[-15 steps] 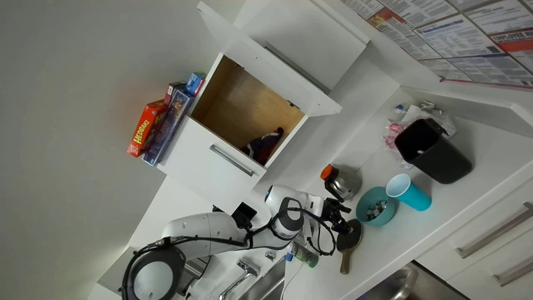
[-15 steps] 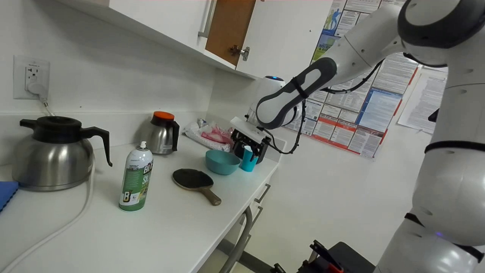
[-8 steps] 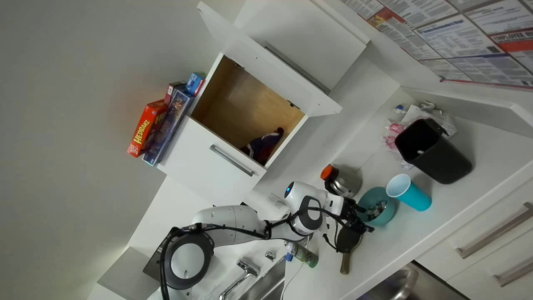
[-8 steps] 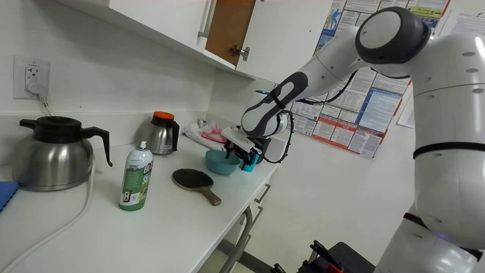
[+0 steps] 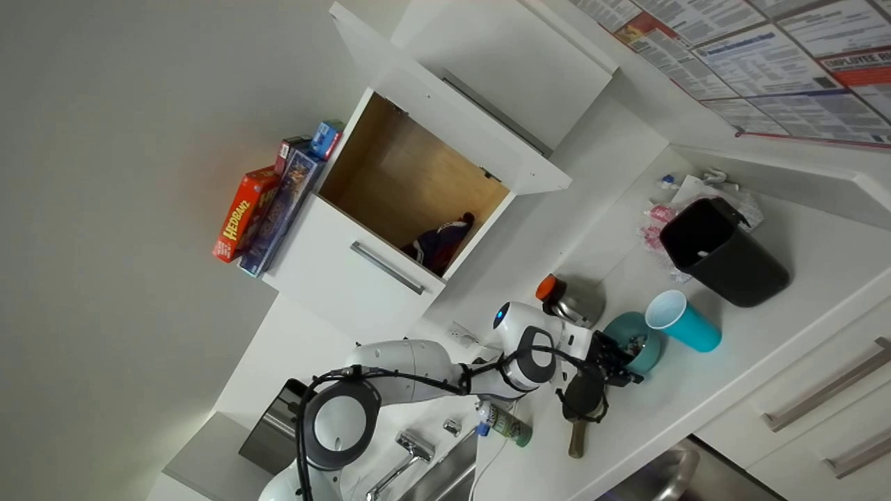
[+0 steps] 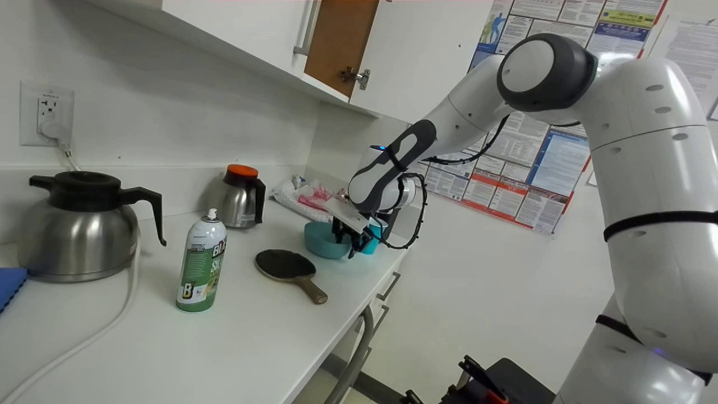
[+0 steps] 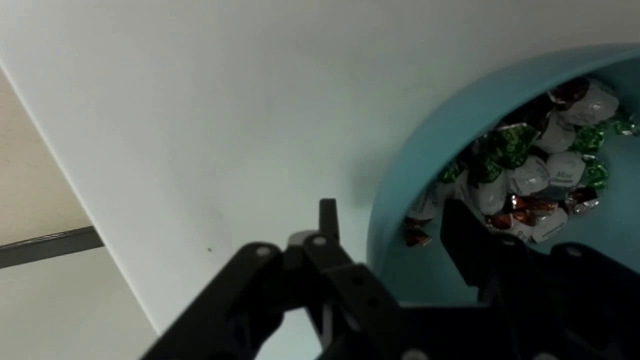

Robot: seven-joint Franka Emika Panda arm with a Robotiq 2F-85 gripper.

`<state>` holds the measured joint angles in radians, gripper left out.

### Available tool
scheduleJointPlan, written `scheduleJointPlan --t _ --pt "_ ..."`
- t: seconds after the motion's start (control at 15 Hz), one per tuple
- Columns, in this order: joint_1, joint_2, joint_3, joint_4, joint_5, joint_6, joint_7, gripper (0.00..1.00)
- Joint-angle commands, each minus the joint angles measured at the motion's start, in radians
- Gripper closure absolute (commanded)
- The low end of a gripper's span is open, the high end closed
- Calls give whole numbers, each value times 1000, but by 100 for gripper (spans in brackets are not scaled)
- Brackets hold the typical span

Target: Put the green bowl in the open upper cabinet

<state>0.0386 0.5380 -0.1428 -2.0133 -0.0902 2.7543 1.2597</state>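
Note:
The green bowl (image 5: 651, 353) stands upright on the counter with several wrapped candies (image 7: 527, 175) in it. It also shows in an exterior view (image 6: 320, 242) and the wrist view (image 7: 392, 205). My gripper (image 7: 391, 201) is open around the bowl's near wall, one finger outside the rim and the other over the inside. Whether the fingers touch the bowl I cannot tell. In both exterior views the gripper (image 5: 624, 363) (image 6: 346, 247) partly hides the bowl. The open upper cabinet (image 5: 411, 160), white with a wooden interior, hangs above; it shows partly in an exterior view (image 6: 341, 47).
A light blue cup (image 5: 692, 328) stands right beside the bowl, with a black bin (image 5: 741, 261) beyond it. A steel carafe (image 5: 581, 303), a paddle (image 5: 583, 396) and a spray can (image 6: 202, 264) stand or lie nearby. A dark cloth item (image 5: 442, 243) lies inside the cabinet; its door (image 5: 459, 125) stands open.
My gripper has moved from short of the bowl to its rim and come down, so its fingers now straddle the wall. The bowl and the other things have not moved.

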Motion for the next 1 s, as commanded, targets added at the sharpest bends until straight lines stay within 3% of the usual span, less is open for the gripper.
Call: scheduleJointPlan --t 0.0,0.2,0.27,0.53,0.93 --pt "25 21 -26 30 39 8 -25 73" --pt "30 17 -30 30 44 9 -26 96" --pt "35 14 -37 28 42 12 -19 99" --pt "44 -37 -48 -1 41 21 -17 99" --pt "48 -211 -63 -102 24 19 -25 99"
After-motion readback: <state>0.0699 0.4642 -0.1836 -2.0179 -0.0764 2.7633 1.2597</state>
